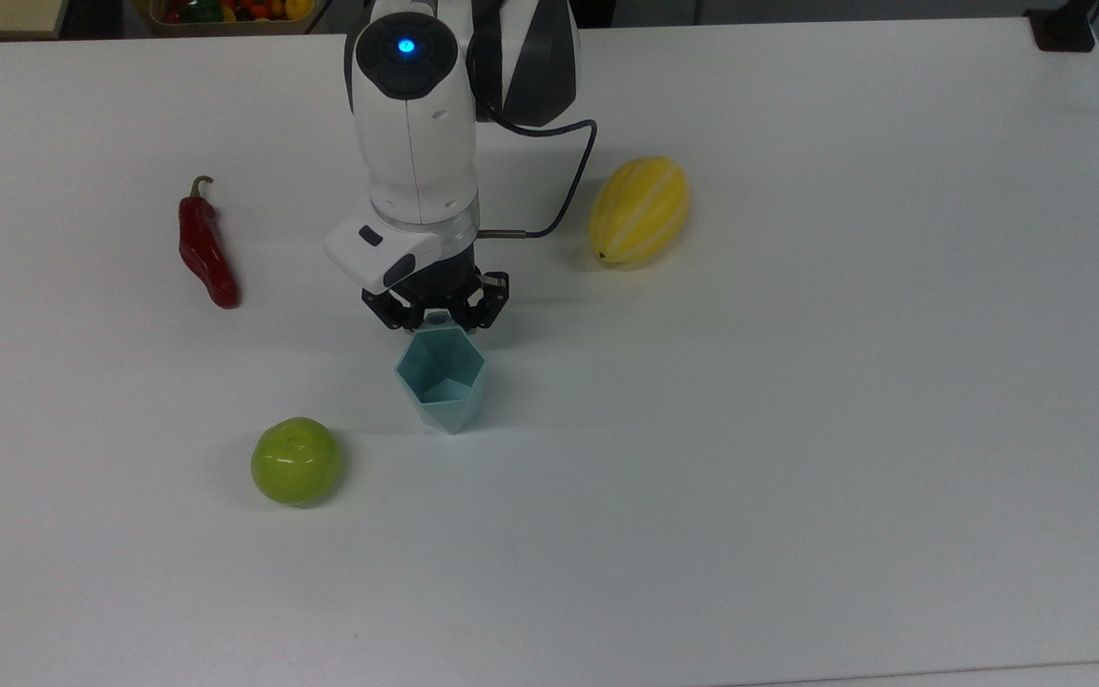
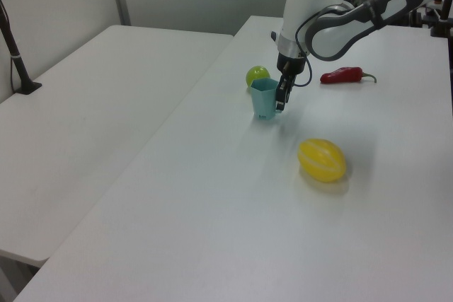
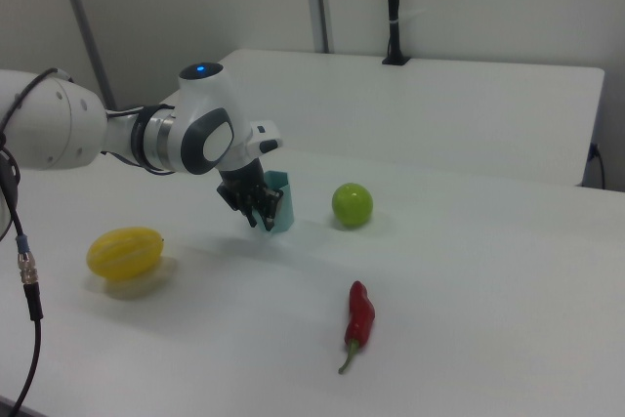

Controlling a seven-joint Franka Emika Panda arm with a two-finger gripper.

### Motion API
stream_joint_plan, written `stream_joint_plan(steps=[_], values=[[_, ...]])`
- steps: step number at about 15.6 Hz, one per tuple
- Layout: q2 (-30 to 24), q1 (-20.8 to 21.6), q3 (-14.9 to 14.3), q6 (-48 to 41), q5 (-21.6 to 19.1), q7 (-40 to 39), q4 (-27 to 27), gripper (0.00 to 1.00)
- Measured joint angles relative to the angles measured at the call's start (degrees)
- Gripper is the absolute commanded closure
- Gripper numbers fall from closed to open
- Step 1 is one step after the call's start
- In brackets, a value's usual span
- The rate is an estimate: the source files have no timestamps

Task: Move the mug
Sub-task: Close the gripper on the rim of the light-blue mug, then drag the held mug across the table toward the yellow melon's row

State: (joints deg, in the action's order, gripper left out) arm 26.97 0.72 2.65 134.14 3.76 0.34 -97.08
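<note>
Jaws (image 1: 437, 322) sit low at the mug's (image 1: 441, 379) far rim in the top view, fingers drawn in close on either side of the small tab w/ the hole; they are still closing on that tab, and in the left view the jaws (image 2: 281, 94) press against the mug's (image 2: 264, 98) right side. In the right view the jaws (image 3: 260, 210) cover the left edge of the mug (image 3: 280, 201).

Mug stands upright on the white table (image 1: 798, 429), open mouth up, pale teal, faceted walls, angular rim. Using the mug as the landmark, in the top view: green apple (image 1: 296, 461) lies near it, down and to the top view's left, not touching. Red chili pepper (image 1: 205, 247) is well apart, up and to the top view's left, stem end pointing away. Yellow striped melon (image 1: 638, 210) is well apart, up and to the top view's right.

White arm (image 1: 414, 124) rises straight behind the mug, blue light lit on top, black cable (image 1: 564, 181) looping off toward the melon side.

No brand, label or readable writing on mug, arm or table.
</note>
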Motion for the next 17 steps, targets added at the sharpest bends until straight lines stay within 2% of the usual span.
stream_joint_plan(steps=[1,11,14,17], values=[[0.05,0.00,0.00,0.00,0.02,0.00,0.00,1.00],[-0.48,-0.12,-0.07,0.18,1.42,0.06,0.19,1.00],[-3.50,-0.38,-0.07,-1.22,1.41,0.20,0.19,1.00],[-10.50,-0.41,-0.07,-7.81,0.47,0.56,0.09,1.00]])
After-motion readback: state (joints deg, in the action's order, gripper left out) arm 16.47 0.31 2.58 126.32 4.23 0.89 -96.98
